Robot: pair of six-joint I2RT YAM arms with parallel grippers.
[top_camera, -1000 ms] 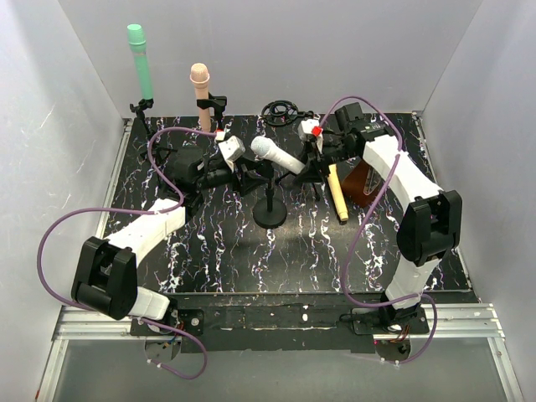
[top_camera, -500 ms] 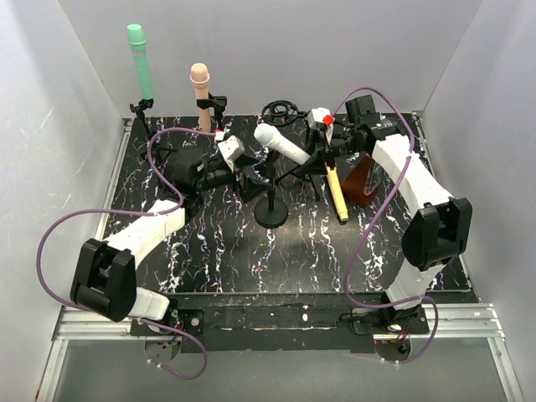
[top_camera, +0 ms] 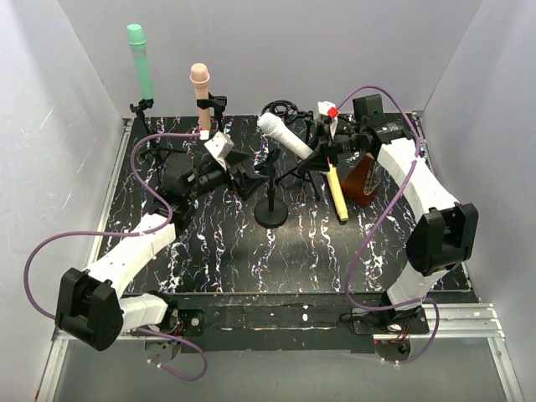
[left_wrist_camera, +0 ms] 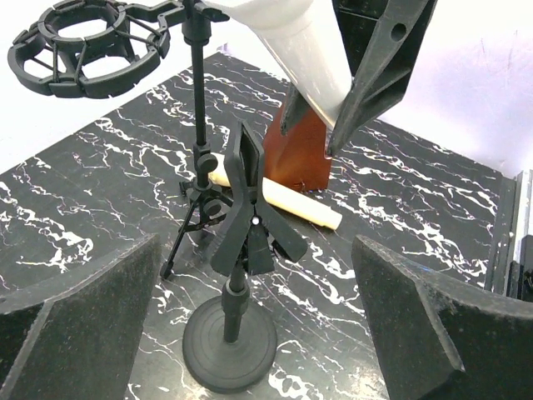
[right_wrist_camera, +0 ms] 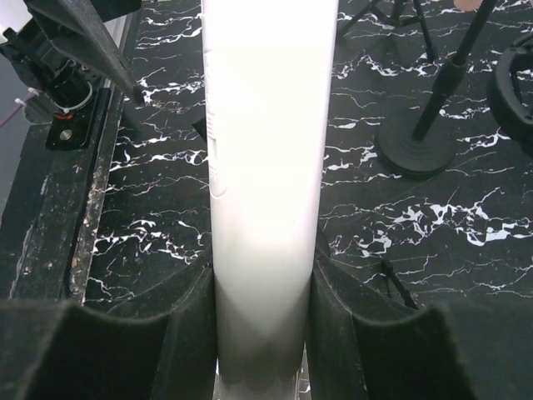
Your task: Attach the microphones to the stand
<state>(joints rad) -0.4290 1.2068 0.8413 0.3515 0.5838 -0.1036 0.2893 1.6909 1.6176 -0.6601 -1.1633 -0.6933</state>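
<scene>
My right gripper (top_camera: 320, 156) (right_wrist_camera: 265, 321) is shut on the lower body of the white microphone (top_camera: 280, 136) (right_wrist_camera: 266, 158), which hangs tilted in the air with its head to the upper left, above and behind the round-base stand (top_camera: 270, 209) (left_wrist_camera: 230, 337). The stand's black clip (left_wrist_camera: 250, 218) holds nothing. Left of the stand, my left gripper (top_camera: 244, 181) (left_wrist_camera: 254, 279) stands open, its pads (left_wrist_camera: 79, 321) wide apart on either side of the pole. The mint green microphone (top_camera: 140, 62) and the peach-pink microphone (top_camera: 199, 87) stand upright in stands at the back left. On the table lies the yellow microphone (top_camera: 337, 193) (left_wrist_camera: 287, 205).
A brown wedge-shaped object (top_camera: 360, 181) (left_wrist_camera: 304, 157) sits beside the yellow microphone on the right. A black ring-shaped shock mount (top_camera: 281, 111) (left_wrist_camera: 82, 48) on a tripod stands at the back centre. White walls close in the left, back and right sides.
My left gripper has opened and risen a little. The right arm has lifted the white microphone up and toward the back.
</scene>
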